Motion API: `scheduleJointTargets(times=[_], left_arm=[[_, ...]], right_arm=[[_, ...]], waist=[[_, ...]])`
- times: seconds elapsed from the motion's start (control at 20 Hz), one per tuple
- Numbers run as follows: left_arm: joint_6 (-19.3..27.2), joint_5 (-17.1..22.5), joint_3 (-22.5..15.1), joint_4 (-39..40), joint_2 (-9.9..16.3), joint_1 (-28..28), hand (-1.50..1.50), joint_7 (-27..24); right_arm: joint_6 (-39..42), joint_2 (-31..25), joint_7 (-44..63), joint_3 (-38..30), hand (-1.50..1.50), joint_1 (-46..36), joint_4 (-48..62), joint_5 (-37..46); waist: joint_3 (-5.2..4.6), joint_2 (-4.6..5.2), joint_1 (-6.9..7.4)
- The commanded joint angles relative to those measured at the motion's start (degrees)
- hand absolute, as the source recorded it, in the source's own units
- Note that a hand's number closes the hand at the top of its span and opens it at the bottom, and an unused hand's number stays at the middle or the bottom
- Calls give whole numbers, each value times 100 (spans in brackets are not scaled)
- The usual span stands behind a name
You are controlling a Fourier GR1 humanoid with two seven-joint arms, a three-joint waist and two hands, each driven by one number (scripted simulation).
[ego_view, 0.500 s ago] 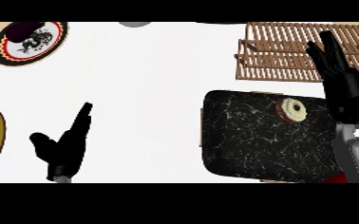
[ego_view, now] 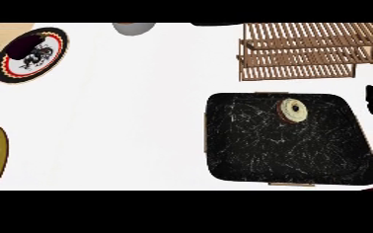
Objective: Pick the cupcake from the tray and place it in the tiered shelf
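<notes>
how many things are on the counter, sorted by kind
cupcake: 1
black tray: 1
wooden tiered shelf: 1
patterned plate: 1
grey object cut off at the top edge: 1
yellowish object cut off at the left edge: 1
eggplant: 1
black object cut off at the top edge: 1
total: at least 8

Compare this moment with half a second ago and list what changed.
Both hands have gone from view; only a dark sliver shows at the right edge, unidentifiable. Nothing was taken hold of. The cupcake lies on the tray as before, below the tiered shelf.
</notes>
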Motion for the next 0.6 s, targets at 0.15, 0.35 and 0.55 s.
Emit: scheduleJointTargets(times=[0.15, 0.35, 0.55], left_arm=[[209, 260, 221, -319, -457, -1539, 0, -124], [136, 314, 424, -149, -331, -1631, 0, -51], [166, 235, 390, -176, -399, -1563, 0, -18]], right_arm=[[514, -68, -100, -299, -150, 280, 459, -466], [1262, -344, -54, -50, -150, 194, 157, -645], [1849, -499, 38, 154, -150, 205, 70, -822]], waist=[[-261, 101, -368], [-294, 48, -412], [-302, 46, -421]])
